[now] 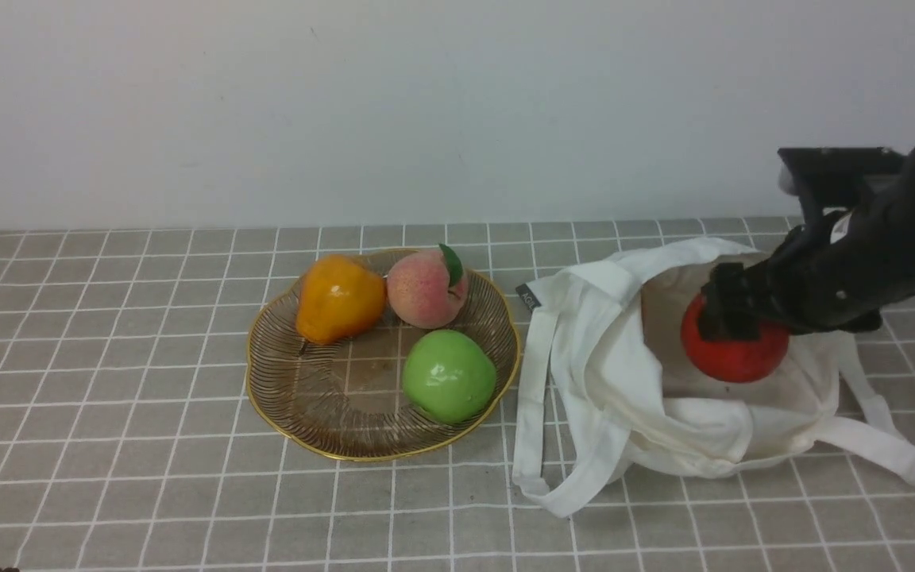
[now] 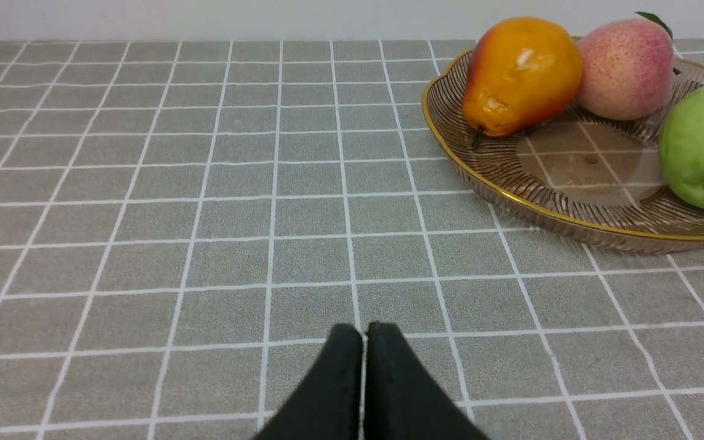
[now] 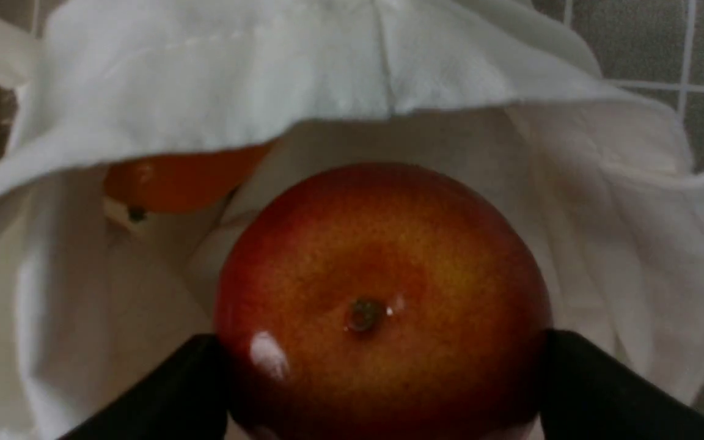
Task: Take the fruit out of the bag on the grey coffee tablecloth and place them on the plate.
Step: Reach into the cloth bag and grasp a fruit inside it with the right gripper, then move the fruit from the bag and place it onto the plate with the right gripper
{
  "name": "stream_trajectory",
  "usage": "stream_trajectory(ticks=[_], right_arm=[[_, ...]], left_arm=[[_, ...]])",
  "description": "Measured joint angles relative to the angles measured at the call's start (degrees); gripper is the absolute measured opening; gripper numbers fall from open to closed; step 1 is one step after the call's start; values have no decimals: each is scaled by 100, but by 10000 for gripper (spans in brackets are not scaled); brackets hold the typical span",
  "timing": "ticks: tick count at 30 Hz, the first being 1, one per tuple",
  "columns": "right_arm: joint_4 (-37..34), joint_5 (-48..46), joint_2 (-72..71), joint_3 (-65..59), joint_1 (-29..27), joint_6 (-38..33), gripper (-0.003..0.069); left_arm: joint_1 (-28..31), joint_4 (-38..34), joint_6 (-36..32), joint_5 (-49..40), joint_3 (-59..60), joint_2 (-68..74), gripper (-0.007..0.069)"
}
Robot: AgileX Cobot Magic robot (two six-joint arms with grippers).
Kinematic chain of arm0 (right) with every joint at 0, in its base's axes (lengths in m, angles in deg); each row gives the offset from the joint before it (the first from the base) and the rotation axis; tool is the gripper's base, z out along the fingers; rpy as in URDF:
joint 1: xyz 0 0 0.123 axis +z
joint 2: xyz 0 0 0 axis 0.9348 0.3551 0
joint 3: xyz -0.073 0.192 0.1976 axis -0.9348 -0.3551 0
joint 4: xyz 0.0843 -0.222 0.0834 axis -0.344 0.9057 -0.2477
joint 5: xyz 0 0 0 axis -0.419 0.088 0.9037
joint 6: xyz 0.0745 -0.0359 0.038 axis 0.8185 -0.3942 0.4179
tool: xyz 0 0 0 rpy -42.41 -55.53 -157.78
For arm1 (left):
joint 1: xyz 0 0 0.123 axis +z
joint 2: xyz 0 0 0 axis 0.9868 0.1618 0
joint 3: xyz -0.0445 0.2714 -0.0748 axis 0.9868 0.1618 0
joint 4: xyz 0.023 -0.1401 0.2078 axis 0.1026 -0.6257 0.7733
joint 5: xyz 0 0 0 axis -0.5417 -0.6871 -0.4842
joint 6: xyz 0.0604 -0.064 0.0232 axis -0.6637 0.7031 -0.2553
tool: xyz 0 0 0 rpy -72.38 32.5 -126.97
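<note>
**Red apple in bag mouth: round, slick, grip across the middle**

Red apple [image 1: 735, 349] sits in the open mouth of the bag [image 1: 624, 397], on the right side of the grey checked tablecloth [image 1: 108, 318], well right of the plate [image 1: 263, 381]. Right fingers [image 3: 578, 379] are spread wide & placed at both flanks of it, one each side. Looks like a reach, not a hold yet. Left fingers [image 2: 340, 379] are closed tip to tip w/ nothing between, low over bare cloth left of the plate.

Handling, my guess: glossy hard skin, so slippery. Firm, won't squash, prob. not heavy. Being round, it needs pads opp. each other across the widest part, else it squirts out. That's approx where they are now. Bag cloth is soft & floppy, and one flap droops over the opening, so it could drag on the apple coming out.

Orientation: no real long axis, it's nearly a ball. Core axis only: the hollow w/ yellowish patch faces straight back at the wrist cam, i.e. along the arm, and the fingers would grip across that axis.

An orange fruit [image 3: 175, 180] shows deeper in the bag under the flap. Plate carries an orange pear [image 1: 338, 298], peach [image 1: 426, 287] & green apple [image 1: 448, 375]; bare patch near-left of centre.
</note>
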Motion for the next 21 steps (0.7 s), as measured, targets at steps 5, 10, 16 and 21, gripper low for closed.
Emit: stream_trajectory(ticks=[5,10,16,21], right_arm=[[-209,-507,-1091,-6,-6,-43,603],[-1303,-193,-1593,-6,203,-730,603],[-3391,766,-931,-6,1304,-2658,603],[-4908,2420,201,-6,2161,-4405,603]], left_arm=[[0,0,0,0,0,0,-8],[0,0,0,0,0,0,-8],[0,0,0,0,0,0,-8],[0,0,0,0,0,0,-8]])
